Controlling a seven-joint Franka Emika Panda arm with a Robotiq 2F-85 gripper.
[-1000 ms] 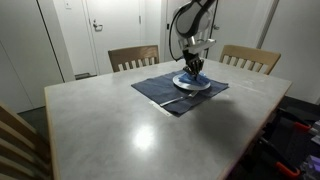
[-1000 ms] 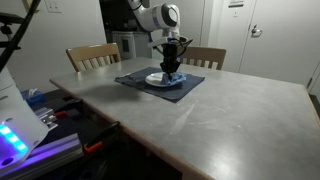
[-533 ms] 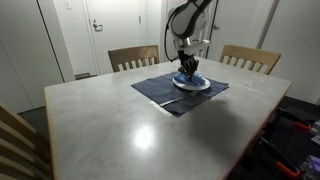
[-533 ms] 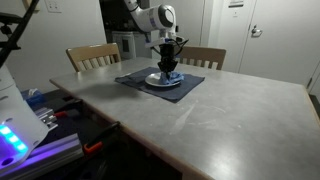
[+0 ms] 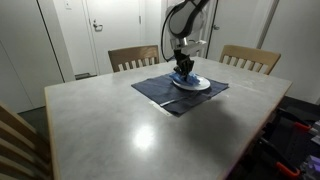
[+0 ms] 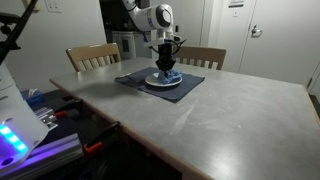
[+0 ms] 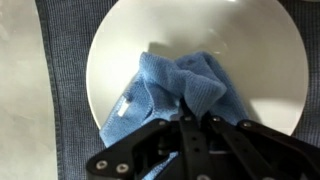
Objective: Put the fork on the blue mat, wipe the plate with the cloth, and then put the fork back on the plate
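Observation:
A white plate (image 7: pixel 250 50) sits on the dark blue mat (image 7: pixel 65 80). The bright-blue cloth (image 7: pixel 165 85) lies bunched on the plate, and my gripper (image 7: pixel 196 112) is shut on a raised fold of it. In both exterior views the gripper (image 5: pixel 183 68) (image 6: pixel 166 68) points straight down onto the cloth (image 5: pixel 184 76) (image 6: pixel 166 75), over the plate (image 5: pixel 200 84) (image 6: pixel 177 82). The fork (image 5: pixel 172 99) shows as a thin silver streak on the mat (image 5: pixel 155 88) (image 6: pixel 135 78), just in front of the plate. The wrist view does not show it.
The mat lies at the far side of a large grey table (image 5: pixel 120 130). Two wooden chairs (image 5: pixel 133 57) (image 5: pixel 250 58) stand behind it. A third chair back (image 5: pixel 15 135) rises at the near corner. Doors and a wall lie beyond.
The gripper has dragged the cloth a short way across the plate, toward its far left side in an exterior view. The jaws have stayed shut on the cloth.

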